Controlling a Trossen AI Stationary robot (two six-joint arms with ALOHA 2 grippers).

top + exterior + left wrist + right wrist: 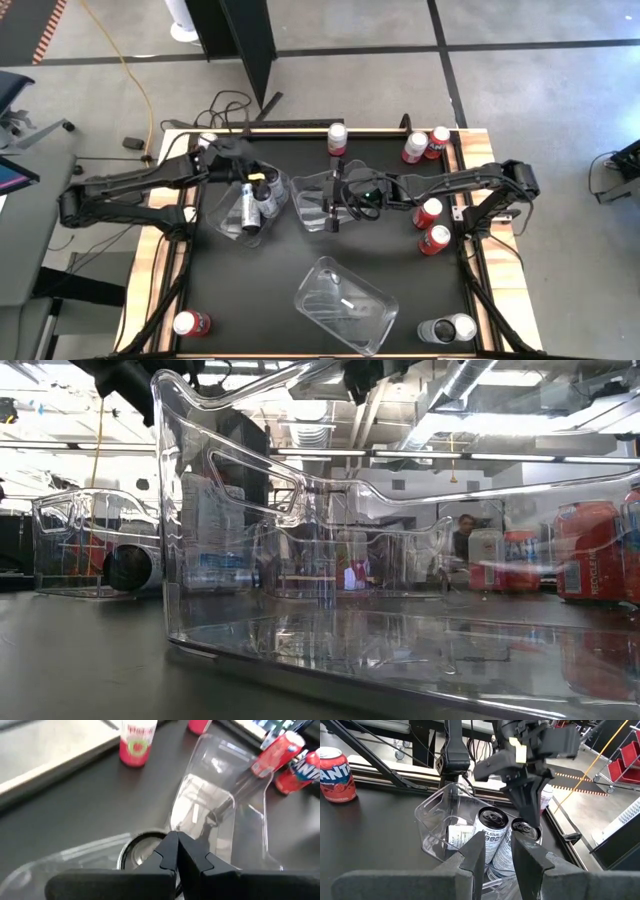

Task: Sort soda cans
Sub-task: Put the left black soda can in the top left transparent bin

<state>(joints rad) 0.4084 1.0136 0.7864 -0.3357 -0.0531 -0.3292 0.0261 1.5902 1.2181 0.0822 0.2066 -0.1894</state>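
High view: black worktop w/ three clear plastic bins. Left claw (pixel 262 186) sits over the left bin (pixel 228 208), fingers pinched together w/ nothing between them, tips just above the black-topped cans (pixel 254 210) lying and standing inside that bin. Left wrist view confirms: fingers (pixel 169 854) clenched, one can top (pixel 142 849) right under them.

Right claw (pixel 335 205) hangs over the middle bin (pixel 312 203), near worktop centre. Right wrist view shows its fingers (pixel 476 855) apart w/ a gap, nothing held; beyond them the left bin w/ dark/silver cans (pixel 490 836) and the left claw above.

Third bin (pixel 345 305) lies nearer the front edge, tilted diagonally.

Other cans on the worktop:
- one red-and-white can (pixel 338 137) upright at back edge, mid
- two red cans (pixel 424 144) at back right corner, touching
- two red cans (pixel 431 226) near right edge, one just behind the other
- red can (pixel 190 322) upright at front left corner
- grey/silver cans (pixel 448 328) at front right corner

Low view: mostly bin walls; red cans (pixel 590 550) at the side, a person far back in the room.
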